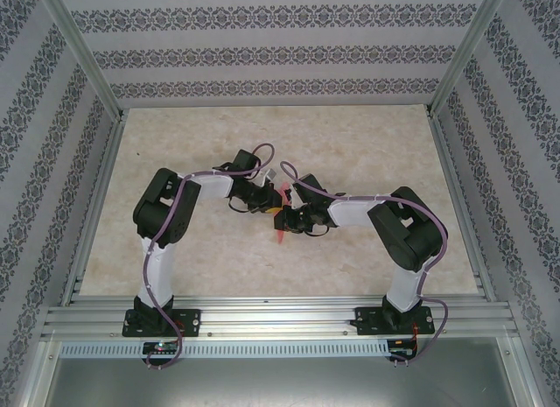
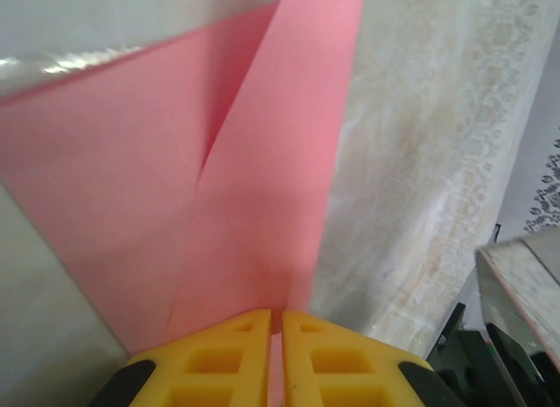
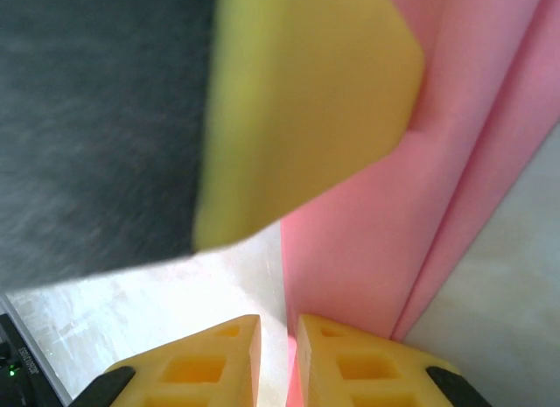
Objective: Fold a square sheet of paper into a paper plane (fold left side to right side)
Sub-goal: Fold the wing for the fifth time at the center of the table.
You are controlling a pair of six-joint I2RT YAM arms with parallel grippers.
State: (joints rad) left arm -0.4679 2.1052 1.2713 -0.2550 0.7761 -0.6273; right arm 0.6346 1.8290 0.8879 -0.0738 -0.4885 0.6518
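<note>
Here, both arms are reaching inward over the middle of the pale worktop (image 1: 367, 144), and their wrists are meeting just in front of each other. The folded pink paper (image 1: 279, 232) is sitting between them at the centre, with a slim red point sticking out toward the near edge, below the left pincer (image 1: 271, 201) and the right pincer (image 1: 287, 216).

In the left wrist view, the left pincer (image 2: 276, 333) is closing on the folded pink paper (image 2: 175, 162): its yellow fingers (image 2: 232, 359) are standing almost together, with only a thin pink sliver showing in the slit between them. The paper is spreading away from the fingertips in creased layers, one flap overlapping another along a diagonal fold, and the marbled worktop (image 2: 411, 162) is showing to its right.

In the right wrist view, the right pincer (image 3: 278, 337) is likewise closing on the folded pink paper (image 3: 464, 118), whose edge is running down into the narrow gap between the yellow fingers (image 3: 367, 368). Layered folds are stepping away to the upper right. A blurred yellow pad (image 3: 306, 101) on a dark body is hanging close to the lens and touching the paper's upper part.

Whether the paper's lower side is touching the worktop or hanging just above it, I cannot tell.
</note>
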